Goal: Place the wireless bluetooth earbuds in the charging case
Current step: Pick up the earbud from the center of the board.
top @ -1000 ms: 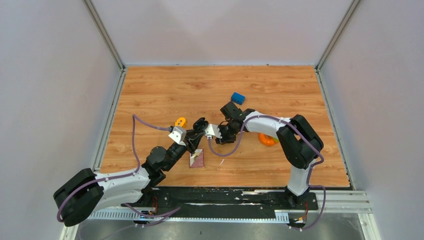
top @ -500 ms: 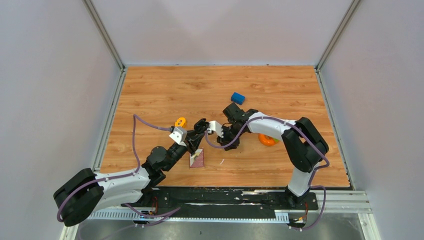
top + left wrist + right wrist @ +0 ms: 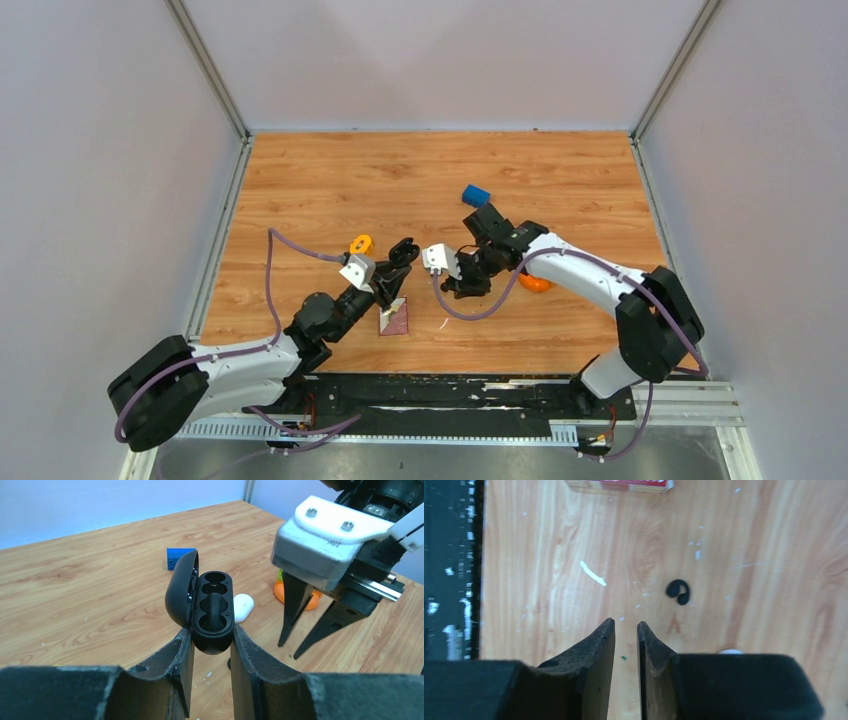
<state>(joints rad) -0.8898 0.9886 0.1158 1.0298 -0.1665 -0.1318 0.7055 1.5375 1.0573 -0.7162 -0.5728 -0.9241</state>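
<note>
Seen from above, the left arm (image 3: 240, 365) and right arm (image 3: 590, 280) are facing each other over mid-counter (image 3: 330, 190); at the left wrist, the left fingers (image 3: 172, 665) are pinching the open black charging case (image 3: 215, 615); at the right wrist, the right fingers (image 3: 591, 655), barely parted and empty, are hanging short of an earbud (image 3: 678, 591) lying ahead to their right on the counter, so they are needing to widen and centre over it before closing gently.

Table (image 3: 330, 180): light wood-grain boards, scattered with small white specks
Blue block (image 3: 476, 195): on the far half of the table, right of centre, lying at a slant
Orange ring (image 3: 537, 285): right of centre, nearer than the blue block, only partly seen
Small orange piece (image 3: 361, 243): left of centre, with a hole through it
Flat red packet (image 3: 394, 318): toward the near edge, nearer than the small orange piece, pale along its edges
White sliver (image 3: 592, 573): thin, slanted, flat on the wood near the packet
Walls (image 3: 440, 60): plain pale grey on three sides
</note>
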